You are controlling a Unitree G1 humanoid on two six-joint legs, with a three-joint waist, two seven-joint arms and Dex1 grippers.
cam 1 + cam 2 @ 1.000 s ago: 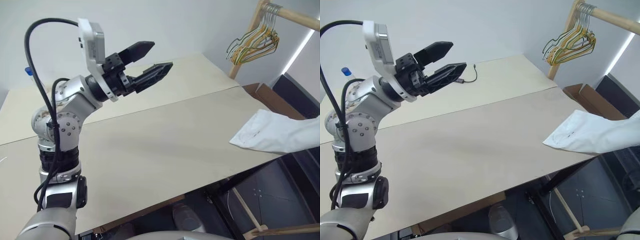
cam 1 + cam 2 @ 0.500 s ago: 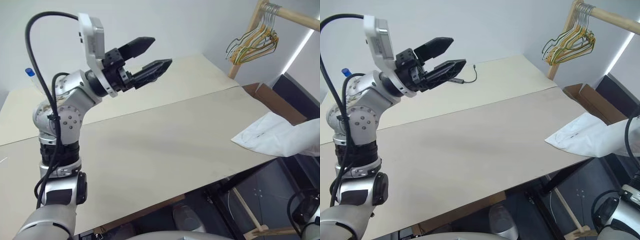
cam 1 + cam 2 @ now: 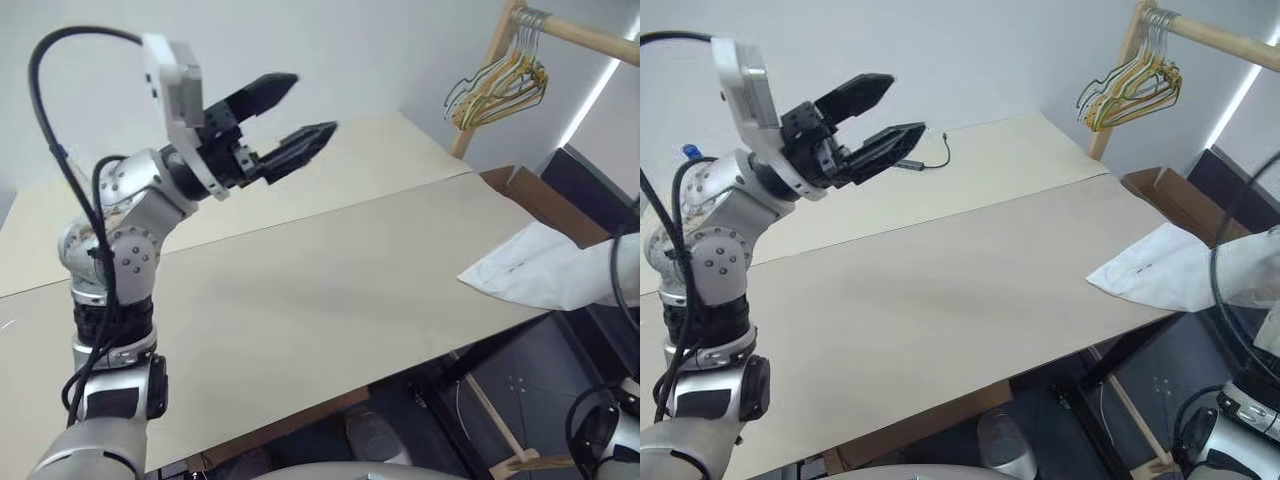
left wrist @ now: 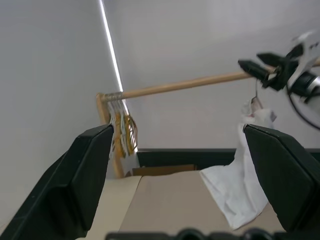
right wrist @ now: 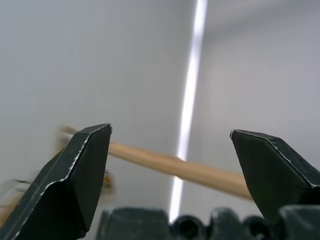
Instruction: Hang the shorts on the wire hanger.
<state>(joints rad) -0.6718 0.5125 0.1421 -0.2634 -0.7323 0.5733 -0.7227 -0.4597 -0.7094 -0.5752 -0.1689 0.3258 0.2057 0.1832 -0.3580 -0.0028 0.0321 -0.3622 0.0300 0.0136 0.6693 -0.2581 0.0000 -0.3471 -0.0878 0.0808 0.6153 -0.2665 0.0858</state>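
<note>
Pale walls back a wide beige table. At about ten o'clock in the head views the left gripper hangs above the table, jaws spread wide and empty. Further right, at one o'clock, a wooden rail carries a bunch of yellowish and green hangers. At three o'clock the shorts drape over the table's right edge; the left wrist view shows their upper part lifted toward the right gripper, though I cannot tell whether anything grips them. In its own wrist view, the right gripper's jaws gape apart. The fabric looks thin, light and floppy; the gathered waistband seems the best hold.
</note>
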